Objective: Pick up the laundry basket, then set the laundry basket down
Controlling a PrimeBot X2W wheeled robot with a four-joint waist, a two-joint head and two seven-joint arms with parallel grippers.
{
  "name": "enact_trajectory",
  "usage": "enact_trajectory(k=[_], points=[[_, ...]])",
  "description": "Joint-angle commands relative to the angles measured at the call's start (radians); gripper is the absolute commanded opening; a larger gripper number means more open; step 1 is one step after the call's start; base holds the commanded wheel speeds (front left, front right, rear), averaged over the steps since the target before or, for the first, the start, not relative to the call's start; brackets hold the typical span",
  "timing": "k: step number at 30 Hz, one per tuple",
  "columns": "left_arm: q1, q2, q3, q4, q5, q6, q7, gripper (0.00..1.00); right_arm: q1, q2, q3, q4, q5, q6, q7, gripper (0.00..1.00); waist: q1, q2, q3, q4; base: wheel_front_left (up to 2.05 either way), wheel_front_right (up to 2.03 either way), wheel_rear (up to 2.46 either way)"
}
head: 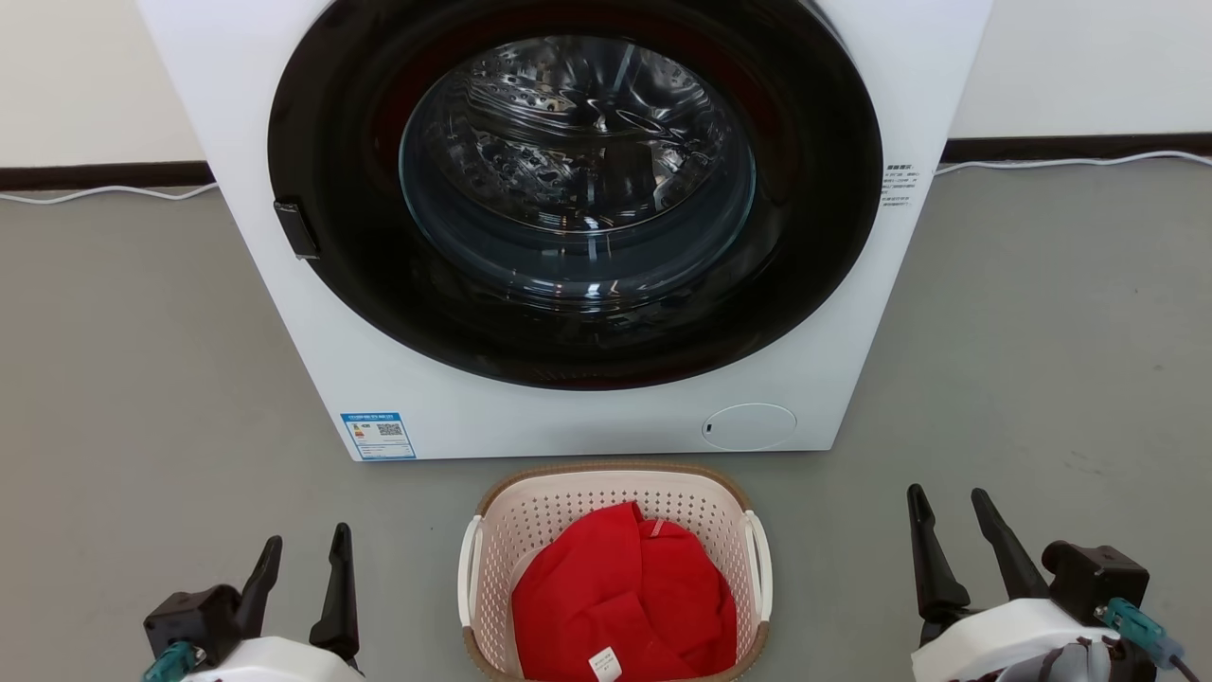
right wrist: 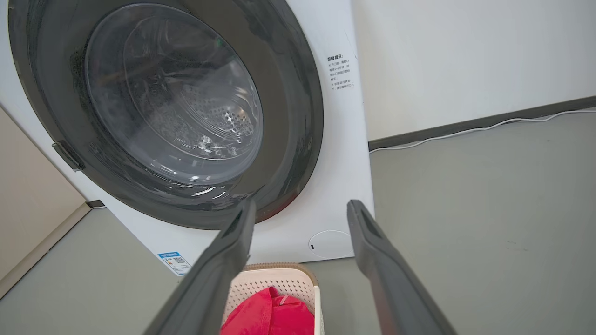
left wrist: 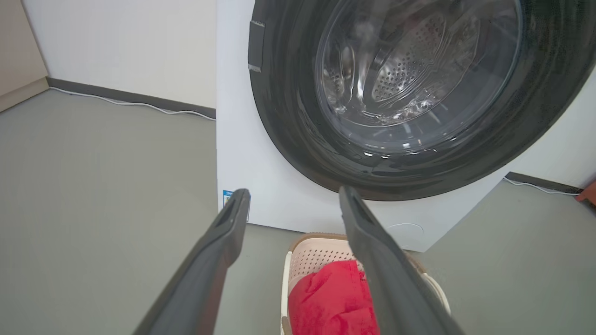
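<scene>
**Basket on floor, both grippers empty**

Laundry basket [head: 559, 521] sits on the grey floor [head: 142, 379] just in front of the washing machine [head: 568, 426], between my arms. Left gripper [head: 308, 535] and right gripper [head: 947, 493] are both spread wide, holding nothing, apart from the basket.

Risks: the white side handles [head: 760, 559] look thin and smooth, so fingers may slip. An uneven lift would tip out the red garment [head: 625, 597].

Walls are perforated pale plastic with rounded corners. The rim is brown, woven-look. The gap to the washer is probably small, so a forward swing could knock it.
</scene>
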Motion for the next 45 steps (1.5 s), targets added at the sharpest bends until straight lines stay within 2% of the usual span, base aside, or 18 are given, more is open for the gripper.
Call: enact_trajectory(k=[1, 24, 45], points=[[-0.021, 0.018, 0.020, -0.029, 0.046, 0.012, -0.018, 1.00, -0.050, -0.008, 0.015, -0.018, -0.041, 0.006, -0.020, 1.00, 0.0000, 0.0000, -0.001, 0.000, 0.00, 0.00, 0.00], [0.000, 0.023, 0.028, -0.034, 0.306, 0.035, -0.083, 1.00, -0.051, -0.010, 0.010, 0.004, -0.296, 0.007, -0.084, 1.00, 0.0000, 0.0000, -0.008, -0.005, 0.00, 0.00, 0.00], [-0.007, 0.007, 0.051, -0.026, 0.302, 0.025, -0.084, 1.00, -0.060, -0.010, 0.002, 0.009, -0.292, 0.008, -0.085, 1.00, 0.0000, 0.0000, 0.013, 0.003, 0.00, 0.00, 0.00]])
